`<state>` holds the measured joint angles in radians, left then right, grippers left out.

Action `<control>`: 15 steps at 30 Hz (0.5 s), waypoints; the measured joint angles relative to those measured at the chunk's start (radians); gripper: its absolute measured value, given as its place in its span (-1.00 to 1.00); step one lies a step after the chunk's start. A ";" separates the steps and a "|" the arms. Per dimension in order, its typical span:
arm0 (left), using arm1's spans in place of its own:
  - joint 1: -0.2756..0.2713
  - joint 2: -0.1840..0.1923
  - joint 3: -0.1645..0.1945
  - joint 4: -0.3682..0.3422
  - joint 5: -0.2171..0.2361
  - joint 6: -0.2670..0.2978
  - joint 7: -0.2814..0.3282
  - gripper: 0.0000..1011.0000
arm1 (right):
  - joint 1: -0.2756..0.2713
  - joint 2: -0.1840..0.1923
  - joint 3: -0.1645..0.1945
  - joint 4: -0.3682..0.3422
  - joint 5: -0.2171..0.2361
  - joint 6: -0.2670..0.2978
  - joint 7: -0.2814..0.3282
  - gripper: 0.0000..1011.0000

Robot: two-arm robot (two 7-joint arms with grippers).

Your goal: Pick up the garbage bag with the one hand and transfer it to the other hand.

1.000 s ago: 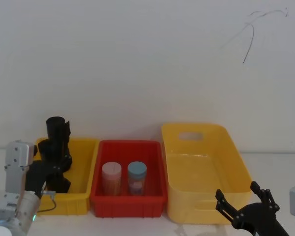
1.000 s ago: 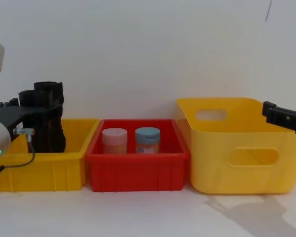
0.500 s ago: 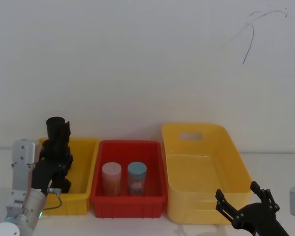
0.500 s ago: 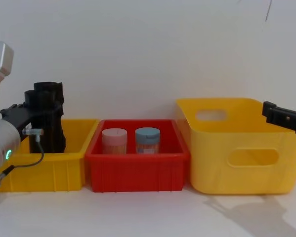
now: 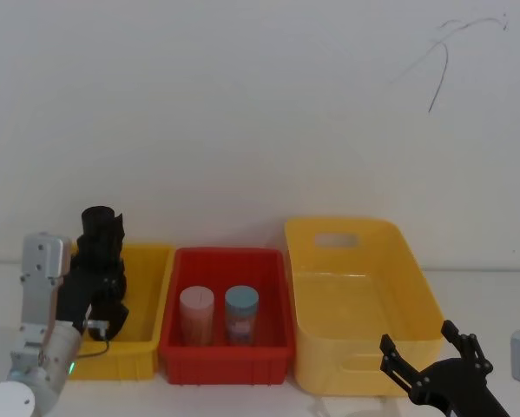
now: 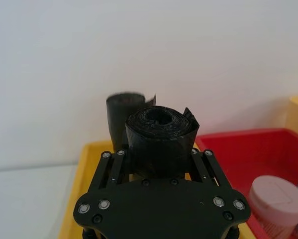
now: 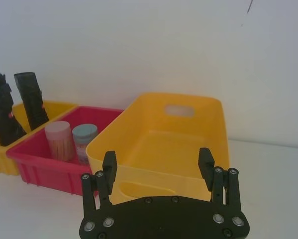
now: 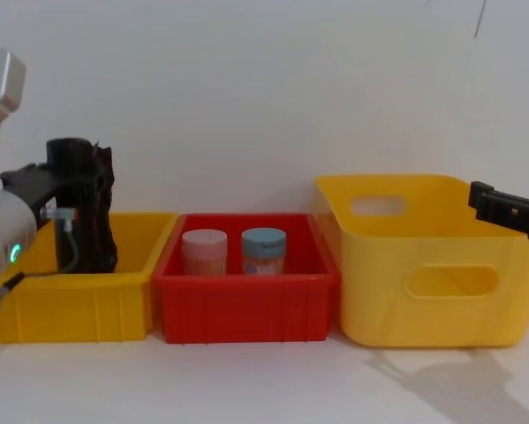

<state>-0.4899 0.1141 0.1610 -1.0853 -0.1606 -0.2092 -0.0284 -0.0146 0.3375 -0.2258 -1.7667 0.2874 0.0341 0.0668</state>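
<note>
lab test bench: bare white wall [image 5: 242, 104], plastic bins [image 8: 246, 309].

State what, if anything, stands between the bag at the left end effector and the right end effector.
Between bag and right end effector lie the red bin and yellow basket, low down; above their rims nothing visible blocks the way.

The left gripper [image 6: 158, 158] hides the garbage bag's [image 6: 161, 130] lower part; the chest view's right edge crops the right gripper [image 8: 509, 210].
</note>
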 joint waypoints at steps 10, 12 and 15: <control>0.004 0.025 0.012 -0.108 0.020 0.036 -0.036 -0.04 | 0.000 0.000 0.000 0.000 0.000 0.000 0.000 0.98; 0.004 0.032 0.015 -0.132 0.020 0.044 -0.053 -0.04 | 0.000 0.000 0.000 0.000 0.000 0.000 0.000 0.98; 0.000 0.041 0.022 -0.164 0.019 0.056 -0.081 -0.04 | 0.000 0.000 0.000 0.000 0.000 0.000 0.000 0.98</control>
<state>-0.4897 0.1549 0.1825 -1.2489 -0.1417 -0.1530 -0.1099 -0.0147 0.3375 -0.2259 -1.7667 0.2874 0.0340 0.0668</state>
